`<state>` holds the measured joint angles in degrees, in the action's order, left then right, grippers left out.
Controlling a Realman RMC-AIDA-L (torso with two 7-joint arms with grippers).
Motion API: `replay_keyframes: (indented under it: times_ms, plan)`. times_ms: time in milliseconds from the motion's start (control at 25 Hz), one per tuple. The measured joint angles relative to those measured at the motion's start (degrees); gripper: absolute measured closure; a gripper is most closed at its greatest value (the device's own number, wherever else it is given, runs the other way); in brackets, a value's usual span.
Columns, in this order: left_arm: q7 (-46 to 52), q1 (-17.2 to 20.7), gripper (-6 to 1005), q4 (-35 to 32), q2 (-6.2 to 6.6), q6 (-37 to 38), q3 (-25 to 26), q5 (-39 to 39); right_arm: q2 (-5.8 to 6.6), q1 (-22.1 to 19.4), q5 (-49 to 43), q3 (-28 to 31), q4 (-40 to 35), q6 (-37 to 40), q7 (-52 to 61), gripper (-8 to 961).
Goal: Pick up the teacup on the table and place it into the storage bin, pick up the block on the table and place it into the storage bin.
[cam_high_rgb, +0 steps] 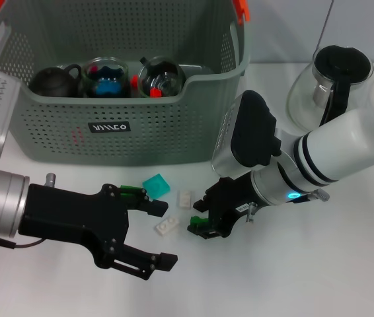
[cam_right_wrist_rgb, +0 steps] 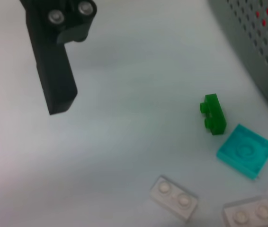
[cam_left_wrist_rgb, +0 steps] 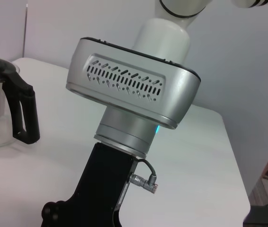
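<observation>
White desk [cam_high_rgb: 345,264] carried loose blocks at lower centre, below the storage bin [cam_high_rgb: 127,125]. Right pincer [cam_high_rgb: 207,223], nearer, had closed on a green block [cam_high_rgb: 200,226]; left pincer [cam_high_rgb: 149,232] gaped open just left. Teapots sat in the bin.

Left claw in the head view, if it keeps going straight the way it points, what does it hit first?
Likely the flat white two-stud brick, lying just beyond the open left claw. Past that is the right claw. Depth is unclear, so it might pass above the brick.
</observation>
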<state>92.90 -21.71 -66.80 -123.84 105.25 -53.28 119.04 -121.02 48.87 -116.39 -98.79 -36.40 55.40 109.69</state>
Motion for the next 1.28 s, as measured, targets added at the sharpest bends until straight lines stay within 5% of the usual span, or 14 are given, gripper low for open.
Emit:
replay_keyframes:
  times_ms: [680, 1040, 1280]
  plan:
    - [0.3, 0.5, 88, 0.2, 0.1, 0.8, 0.7, 0.3, 1.36, -2.3, -0.8, -0.4, -6.3, 3.5, 2.5, 787]
    - [0.0, 1.2, 88, 0.5, 0.34, 0.1, 3.8, 2.3, 1.21, -5.6, -6.0, 18.4, -31.0, 31.2, 15.7, 775]
    - [0.0, 1.2, 88, 0.9, 0.29, -1.1, 3.8, 2.7, 1.28, 0.6, -6.6, 29.9, -43.3, 35.1, 26.8, 767]
